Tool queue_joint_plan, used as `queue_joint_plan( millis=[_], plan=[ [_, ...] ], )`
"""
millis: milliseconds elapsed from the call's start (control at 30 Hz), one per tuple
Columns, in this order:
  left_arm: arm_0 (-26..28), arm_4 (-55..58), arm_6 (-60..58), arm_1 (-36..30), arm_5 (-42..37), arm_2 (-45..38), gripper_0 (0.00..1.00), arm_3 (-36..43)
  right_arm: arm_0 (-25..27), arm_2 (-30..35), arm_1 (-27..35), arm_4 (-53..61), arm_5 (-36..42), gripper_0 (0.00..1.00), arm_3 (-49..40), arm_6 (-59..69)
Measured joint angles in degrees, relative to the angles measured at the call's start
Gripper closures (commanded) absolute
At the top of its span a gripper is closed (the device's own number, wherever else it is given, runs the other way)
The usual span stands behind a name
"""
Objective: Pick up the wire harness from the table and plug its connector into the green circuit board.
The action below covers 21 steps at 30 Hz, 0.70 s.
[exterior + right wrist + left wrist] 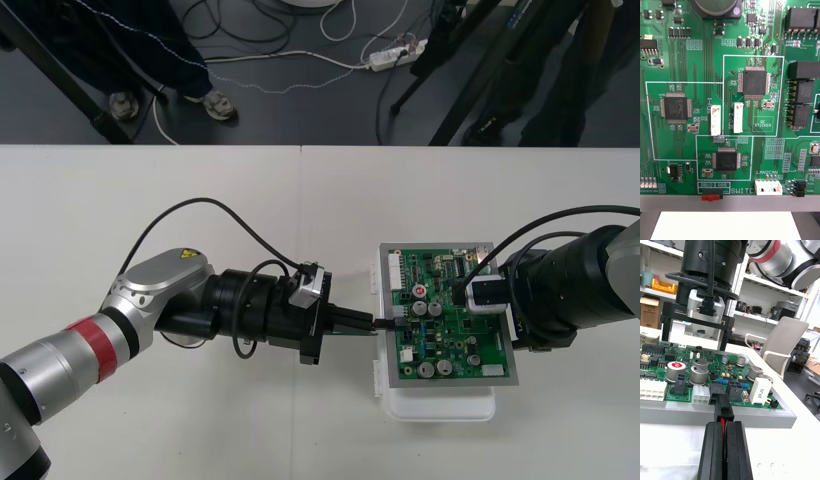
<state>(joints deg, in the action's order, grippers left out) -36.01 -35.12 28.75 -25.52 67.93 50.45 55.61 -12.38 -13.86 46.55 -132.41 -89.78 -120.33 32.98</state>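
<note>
The green circuit board (450, 320) sits on its white base (440, 405) at the table's right of centre. My left gripper (372, 323) reaches in level from the left to the board's left edge. In the left wrist view this gripper (724, 425) is shut on the harness's red and black wires (721, 420). The small black plug (723, 410) just past the fingertips meets a black socket (718, 390) at the board's edge; how deep it sits I cannot tell. My right gripper (480, 293) is down beside the board's right edge, and in the left wrist view the right gripper (696, 339) has its fingers wide apart.
A grey frame (677, 414) rims the board. White connectors (700, 394) and tall capacitors (700, 375) stand close beside the black socket. Bare table lies in front of and behind the left arm (150, 310). The white base's edge (726, 225) shows below the board.
</note>
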Motion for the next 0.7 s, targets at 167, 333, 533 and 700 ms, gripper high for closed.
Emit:
queue_joint_plan(
  millis=[167,333,533,700],
  plan=[
    [0.0,0.05,0.0,0.0,-0.46,0.0,1.0,0.24,0.0,0.0,0.0,0.0,-0.03,0.0,0.11,0.0],
    [0.0,0.17,0.0,0.0,-0.79,0.0,1.0,0.29,0.0,0.0,0.0,0.02,-0.04,0.0,0.16,0.0],
    [0.0,0.18,0.0,-0.01,-0.94,0.0,1.0,0.39,0.0,0.0,0.0,0.04,-0.06,0.0,0.2,0.0],
    [0.0,0.18,0.0,-0.02,-1.05,0.0,1.0,0.51,0.0,0.0,0.0,0.04,-0.1,0.0,0.23,0.0]
  ],
)
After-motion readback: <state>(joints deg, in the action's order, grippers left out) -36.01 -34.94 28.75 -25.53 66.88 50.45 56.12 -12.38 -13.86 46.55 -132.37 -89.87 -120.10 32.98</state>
